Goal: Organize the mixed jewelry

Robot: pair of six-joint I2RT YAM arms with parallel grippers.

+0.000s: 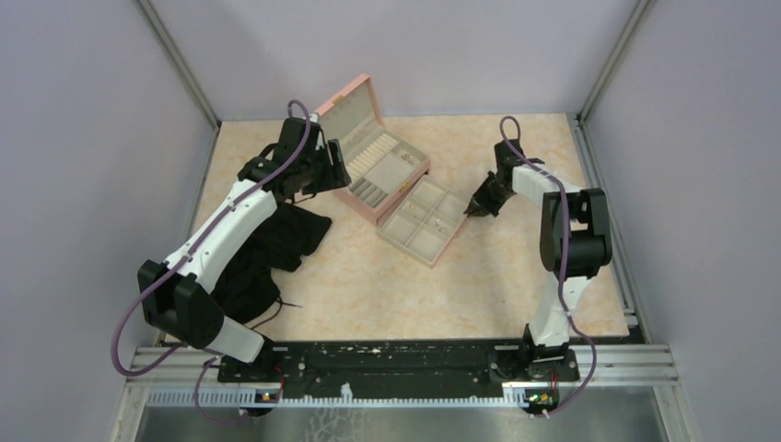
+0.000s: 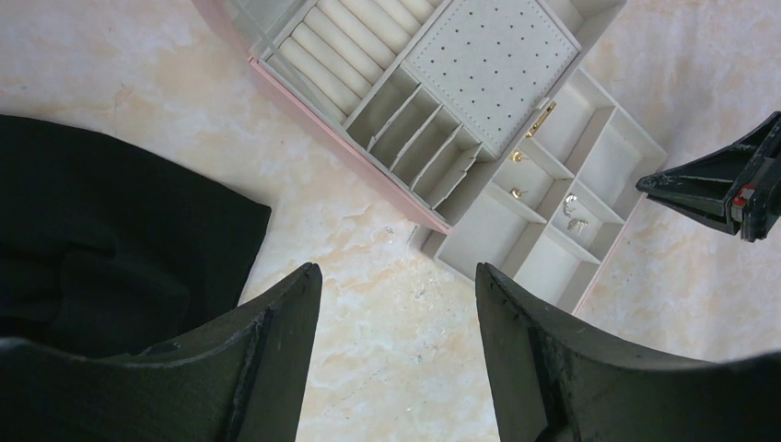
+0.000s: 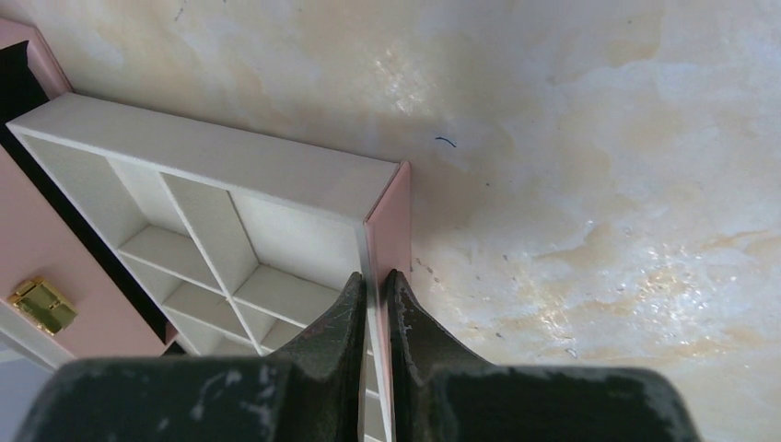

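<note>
The mixed jewelry shows in the left wrist view as tiny pieces in the tray's compartments: two silvery specks (image 2: 573, 210) and two small gold ones (image 2: 518, 175). The pink-rimmed tray (image 1: 406, 250) (image 2: 600, 265) (image 3: 221, 157) lies against the open pink box (image 1: 355, 110) (image 2: 479, 55). My right gripper (image 1: 472, 210) (image 2: 647, 182) (image 3: 376, 274) is shut on the tray's pink side wall, one finger inside it and one outside. My left gripper (image 1: 336, 172) (image 2: 396, 269) hangs open over bare table in front of the box, with nothing between its fingers.
A black cloth (image 1: 276, 249) (image 2: 110, 230) lies bunched on the table under the left arm. The box's gold latch (image 3: 41, 305) faces the tray. Metal frame posts and grey walls close in the table on three sides.
</note>
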